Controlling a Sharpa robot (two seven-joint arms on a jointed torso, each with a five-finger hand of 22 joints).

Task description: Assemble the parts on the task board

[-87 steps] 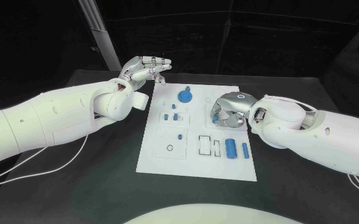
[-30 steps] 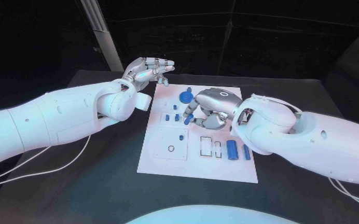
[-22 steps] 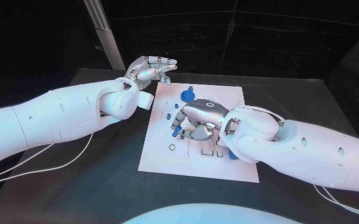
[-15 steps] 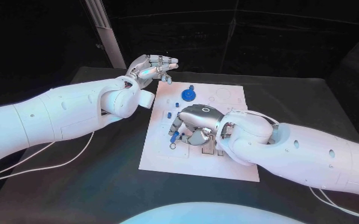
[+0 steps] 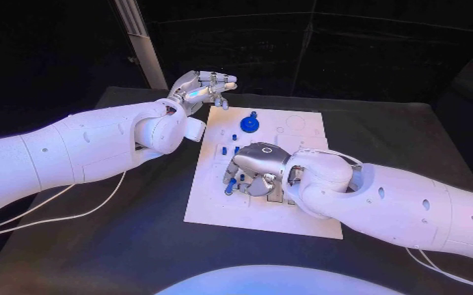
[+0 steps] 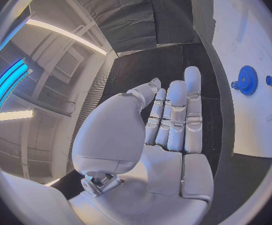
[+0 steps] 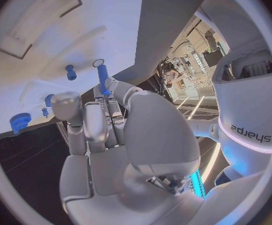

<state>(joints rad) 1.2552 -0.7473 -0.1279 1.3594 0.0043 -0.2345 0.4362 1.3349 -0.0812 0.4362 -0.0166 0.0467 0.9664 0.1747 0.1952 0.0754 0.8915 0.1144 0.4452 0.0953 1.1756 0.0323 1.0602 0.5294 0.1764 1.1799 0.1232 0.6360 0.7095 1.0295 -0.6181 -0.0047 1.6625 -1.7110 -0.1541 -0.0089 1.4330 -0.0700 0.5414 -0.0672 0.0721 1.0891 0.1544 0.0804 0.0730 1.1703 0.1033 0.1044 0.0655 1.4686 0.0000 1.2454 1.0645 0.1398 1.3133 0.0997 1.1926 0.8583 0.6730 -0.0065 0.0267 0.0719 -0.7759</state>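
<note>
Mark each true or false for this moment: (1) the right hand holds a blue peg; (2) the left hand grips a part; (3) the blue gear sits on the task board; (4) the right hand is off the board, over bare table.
1. True: the right hand pinches a blue peg in its fingers.
2. False: the left hand holds nothing, its fingers straight, raised beyond the board's far corner.
3. True: the blue gear sits on the task board, near its far end.
4. False: the right hand is over the board's middle.
</note>
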